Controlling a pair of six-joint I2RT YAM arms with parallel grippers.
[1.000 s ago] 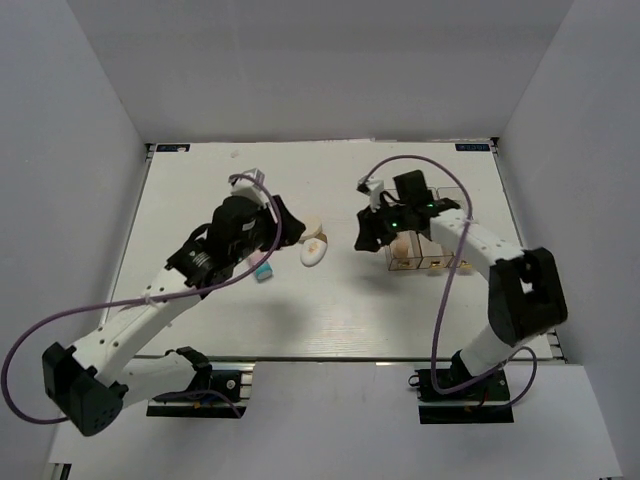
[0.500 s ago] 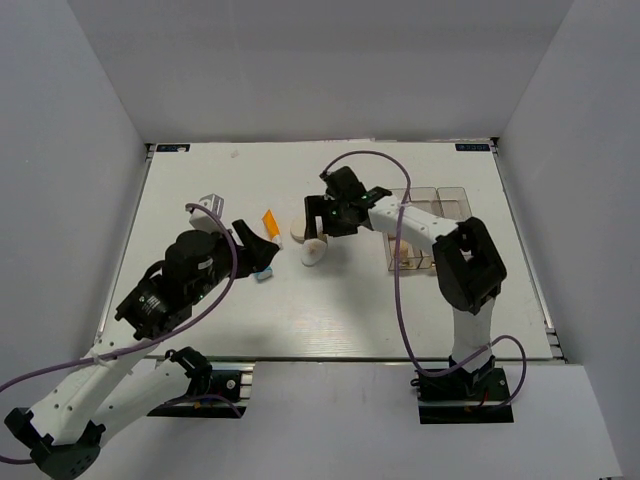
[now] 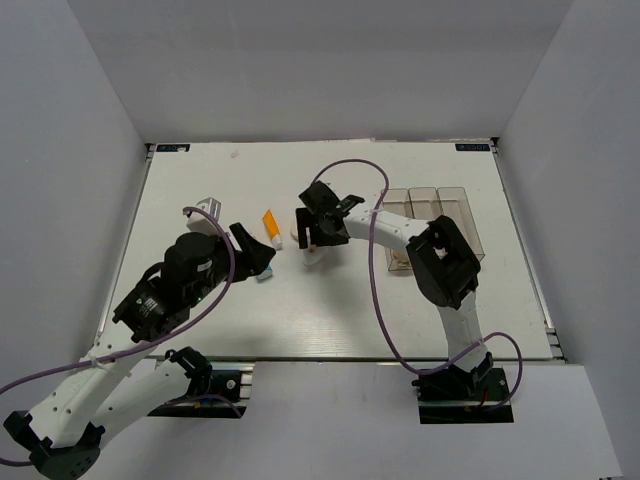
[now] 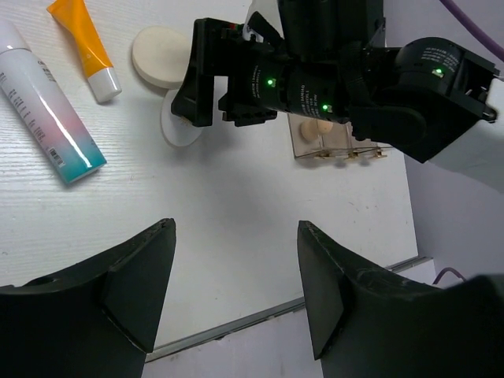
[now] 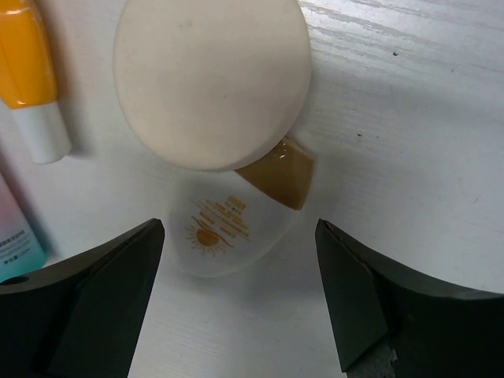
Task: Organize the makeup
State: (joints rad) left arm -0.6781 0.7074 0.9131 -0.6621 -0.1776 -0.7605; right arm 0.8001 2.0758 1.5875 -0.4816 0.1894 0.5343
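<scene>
Orange print on the white oval piece (image 5: 228, 244) is unreadable.

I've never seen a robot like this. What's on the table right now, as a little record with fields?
Left gripper: open, empty, above the table
Right gripper: open, over the white oval piece
Round compact: overlapping the oval piece's brown end
Orange tube: lying flat beside white-pink-blue tube
Clear box: holds a beige sponge
</scene>
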